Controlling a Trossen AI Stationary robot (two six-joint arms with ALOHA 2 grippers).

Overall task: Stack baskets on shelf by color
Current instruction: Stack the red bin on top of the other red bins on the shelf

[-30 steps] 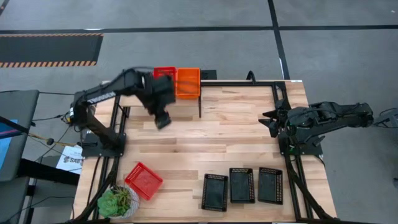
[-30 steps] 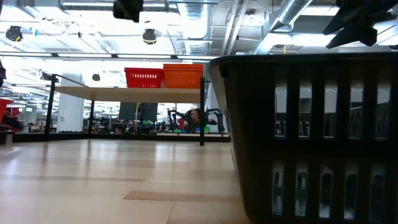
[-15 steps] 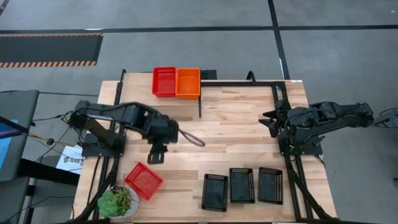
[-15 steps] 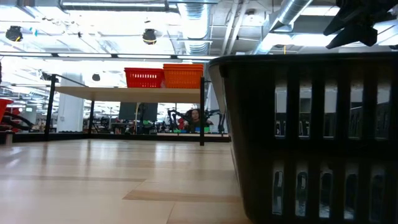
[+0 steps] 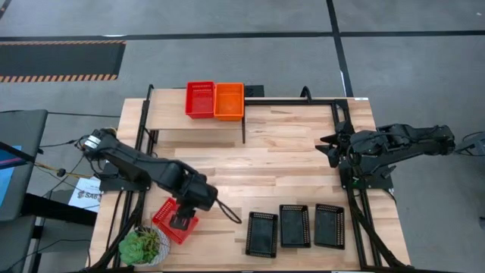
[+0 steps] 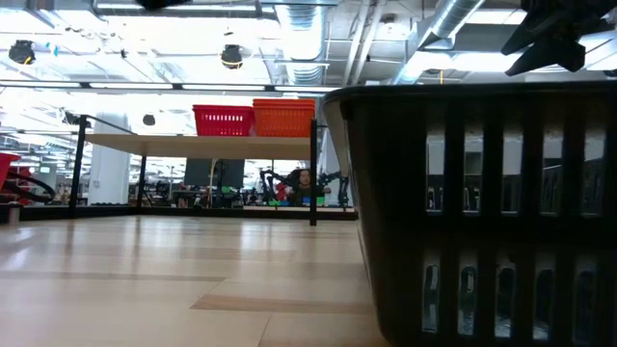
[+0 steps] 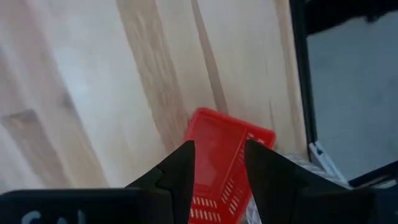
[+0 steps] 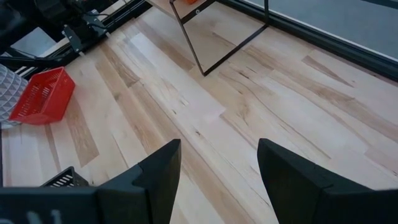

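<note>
Grey concrete floor surrounds a light wooden bench (image 5: pixel 288 163) carrying all task items.

**Current target.** One loose red basket (image 5: pixel 175 220) lies skewed directly beneath the left claw (image 5: pixel 182 222), which hangs over it with fingers spread narrowly. In the left wrist view the two fingertips (image 7: pixel 180 163) straddle part of the basket; contact cannot be confirmed.

**Hazards.**
- The basket lies at an angle to the bench edges. If the claw's heading does not match a wall, closing the fingers would likely push or spin the basket rather than grip it.
- A green potted plant (image 5: pixel 144 245) stands just beside the basket, on the side away from the shelf. A nudged basket could catch its leaves or slide off the nearby bench edge.
- Thin mesh walls may flex or slip under a shallow pinch.
- Carrying to the shelf (image 5: pixel 167 120), well apart from the claw, risks clipping the black frame.

**Inventory (visible count).**
- Red: one loose basket, plus a red stack (image 5: pixel 200 99) on the shelf; layers in it cannot be counted.
- Orange: one stack (image 5: pixel 229 101) touching the red stack; layers uncountable.
- Black baskets (image 5: pixel 295 226): three, in a row on the bench, beside the left claw.

**Idle arm.** The right claw (image 5: pixel 330 145) waits at the far bench side, fingers wide.
</note>
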